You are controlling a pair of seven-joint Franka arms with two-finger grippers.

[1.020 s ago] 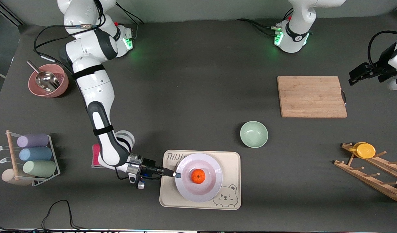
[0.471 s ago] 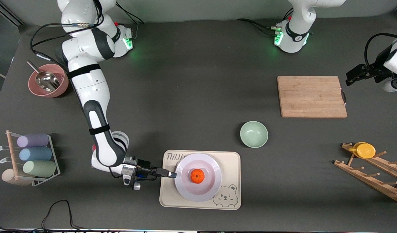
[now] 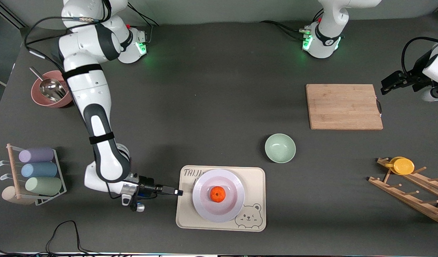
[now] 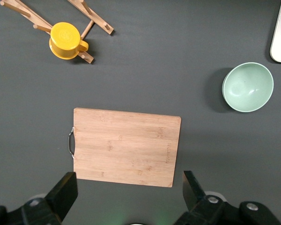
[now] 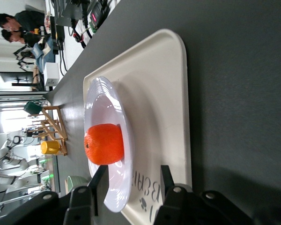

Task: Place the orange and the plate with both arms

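Note:
The orange (image 3: pixel 218 193) lies in the middle of the pale lavender plate (image 3: pixel 201 207), which rests on the beige bear tray (image 3: pixel 254 178). My right gripper (image 3: pixel 178 192) is open and empty, low beside the tray's edge at the right arm's end, apart from the plate. The right wrist view shows the orange (image 5: pixel 104 144), the plate (image 5: pixel 99 103) and the tray (image 5: pixel 154 93) ahead of the open right gripper (image 5: pixel 134 177). My left gripper (image 3: pixel 386 86) is open and empty, up in the air by the cutting board's end. It also shows in the left wrist view (image 4: pixel 129 183).
A mint-green bowl (image 3: pixel 280 147) stands between the tray and a wooden cutting board (image 3: pixel 344 106). A wooden rack holds a yellow cup (image 3: pixel 402 166) at the left arm's end. A pink bowl with a metal scoop (image 3: pixel 53 89) and a rack of pastel cups (image 3: pixel 37 169) are at the right arm's end.
My right gripper has drawn back from the plate's rim toward the right arm's end of the table, off the tray. The plate and orange stay put. The left gripper barely shifted.

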